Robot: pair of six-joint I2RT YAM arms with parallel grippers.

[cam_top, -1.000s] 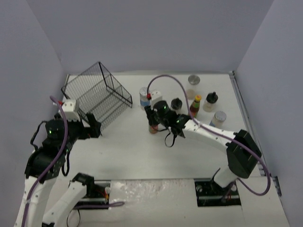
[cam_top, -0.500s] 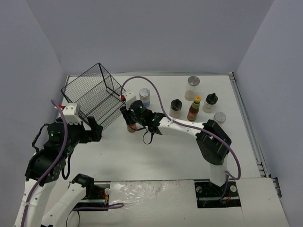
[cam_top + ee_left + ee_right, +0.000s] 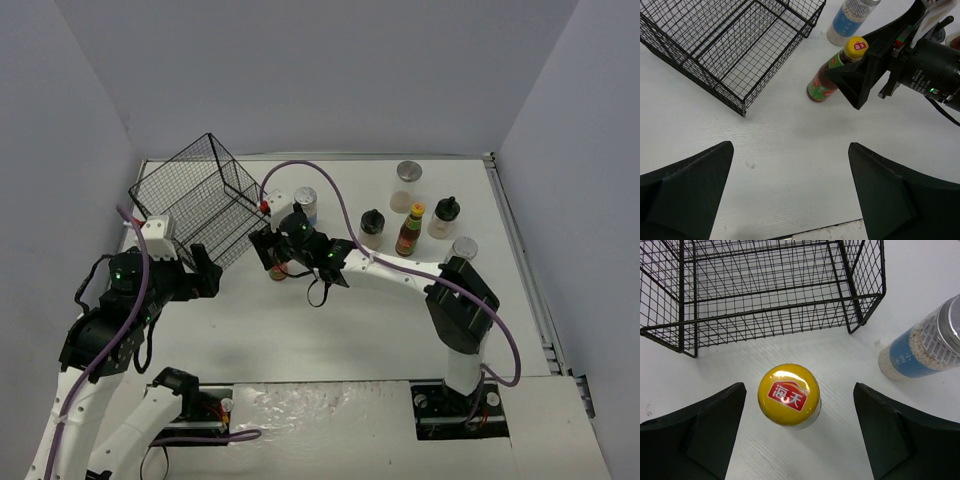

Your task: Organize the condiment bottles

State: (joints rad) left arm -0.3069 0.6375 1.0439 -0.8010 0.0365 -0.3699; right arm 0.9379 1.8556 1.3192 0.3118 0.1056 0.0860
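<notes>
A dark red sauce bottle with a yellow cap (image 3: 788, 394) stands on the table just in front of the basket. My right gripper (image 3: 799, 390) is open around it, with a gap on both sides of the cap. The same bottle (image 3: 826, 80) shows in the left wrist view and in the top view (image 3: 278, 270), under the right gripper (image 3: 272, 255). A blue-labelled jar (image 3: 306, 205) stands just behind. A second sauce bottle (image 3: 409, 230), two black-capped shakers (image 3: 371, 228) (image 3: 444, 217) and two more jars (image 3: 406, 185) (image 3: 461, 252) stand at the right. My left gripper (image 3: 790, 147) is open over bare table.
A black wire basket (image 3: 200, 205) sits at the back left, its near corner (image 3: 742, 112) close to the left gripper (image 3: 205, 270) and its front edge (image 3: 765, 315) just beyond the sauce bottle. Grey walls close in the table on three sides.
</notes>
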